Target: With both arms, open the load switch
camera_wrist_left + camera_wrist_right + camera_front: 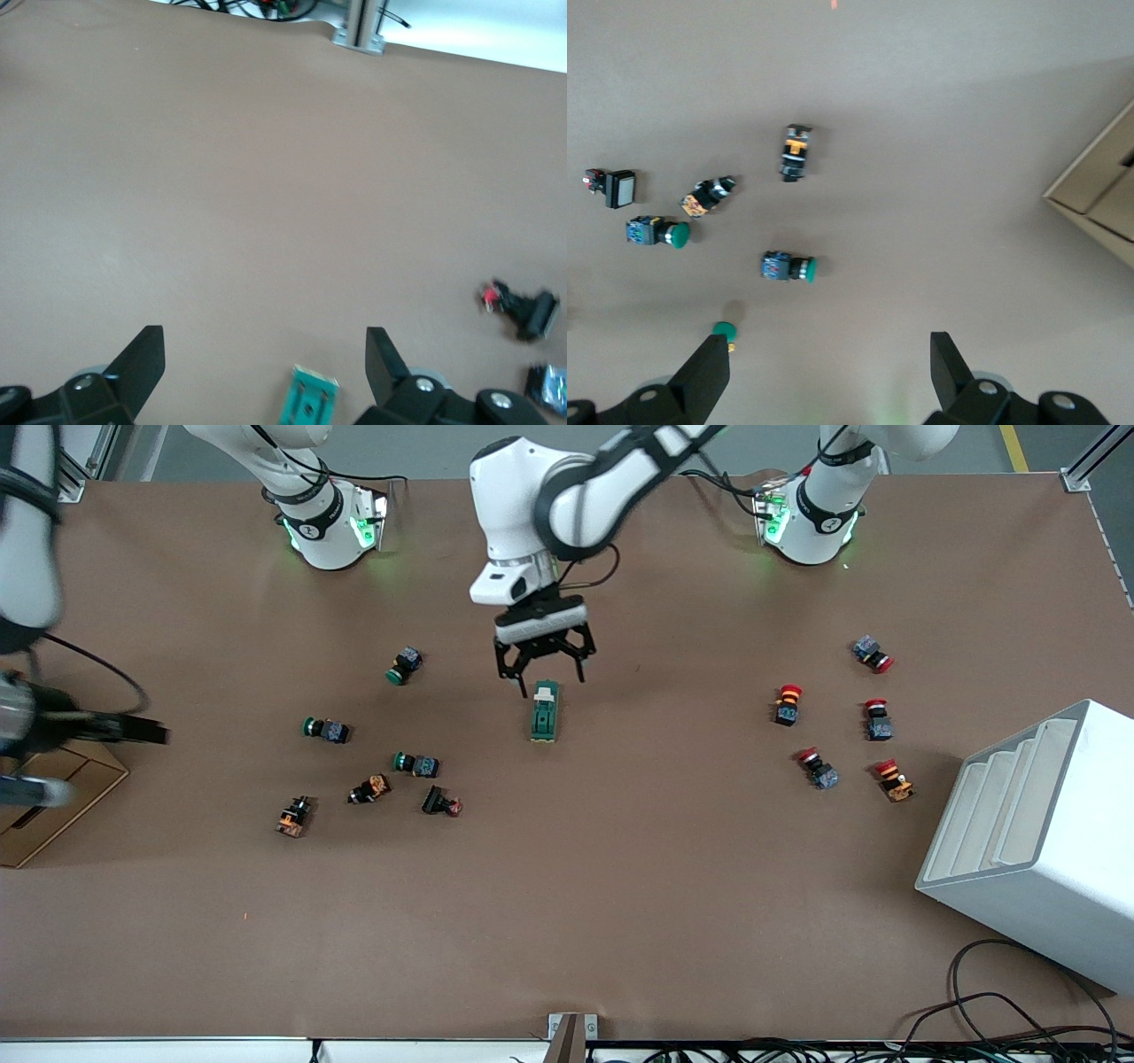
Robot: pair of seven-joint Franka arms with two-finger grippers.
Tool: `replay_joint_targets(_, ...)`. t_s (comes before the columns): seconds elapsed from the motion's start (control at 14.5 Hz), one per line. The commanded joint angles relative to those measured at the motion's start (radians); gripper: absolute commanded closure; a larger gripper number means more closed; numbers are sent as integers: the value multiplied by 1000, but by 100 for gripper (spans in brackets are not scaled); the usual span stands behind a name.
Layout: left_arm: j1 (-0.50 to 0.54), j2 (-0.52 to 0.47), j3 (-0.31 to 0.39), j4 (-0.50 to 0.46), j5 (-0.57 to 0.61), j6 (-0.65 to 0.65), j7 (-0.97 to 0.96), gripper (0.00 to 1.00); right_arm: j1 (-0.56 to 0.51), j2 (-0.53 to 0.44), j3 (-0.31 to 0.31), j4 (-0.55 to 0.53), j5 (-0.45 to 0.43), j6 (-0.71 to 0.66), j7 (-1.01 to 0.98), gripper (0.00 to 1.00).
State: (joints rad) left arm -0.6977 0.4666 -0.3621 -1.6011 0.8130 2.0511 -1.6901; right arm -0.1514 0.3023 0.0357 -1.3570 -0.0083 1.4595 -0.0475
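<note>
The load switch (pixel 544 710) is a dark-green block with a cream tab at the end toward the arms' bases. It lies flat in the middle of the table. My left gripper (pixel 542 662) hangs open high above that tab end. In the left wrist view the load switch (pixel 310 400) lies between the spread fingers of the left gripper (pixel 266 335), apart from both. My right gripper (pixel 158 732) is open in the air at the right arm's end of the table, over bare table beside a cardboard box (pixel 53 797). The right gripper (pixel 829 340) holds nothing.
Green push-buttons (pixel 405 665) (pixel 325 730) (pixel 416 763) and small orange and black parts (pixel 369 788) lie toward the right arm's end. Several red-capped push-buttons (pixel 787 704) lie toward the left arm's end, next to a white rack (pixel 1036 841). Cables (pixel 1001 1010) lie at the near edge.
</note>
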Motion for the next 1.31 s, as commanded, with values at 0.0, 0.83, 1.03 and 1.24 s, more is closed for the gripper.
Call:
replay_joint_targets(0.0, 121, -97, -9, -8, -177, -15, 192, 0, -27, -64, 26, -28, -45, -17, -25, 0)
replay_joint_targets(0.83, 655, -190, -2, 248, -577, -416, 1074, 0, 7, -87, 32, 29, 7, -146, -12, 0)
replay_joint_targets(1.03, 757, -276, 24, 221, -648, -416, 1323, 0, 77, -175, -8, -81, -12, -107, -12, 0)
replay_joint_targets(1.24, 742, -412, 182, 101, -755, -416, 1496, 0, 191, -195, -145, -103, -13, -105, -12, 0)
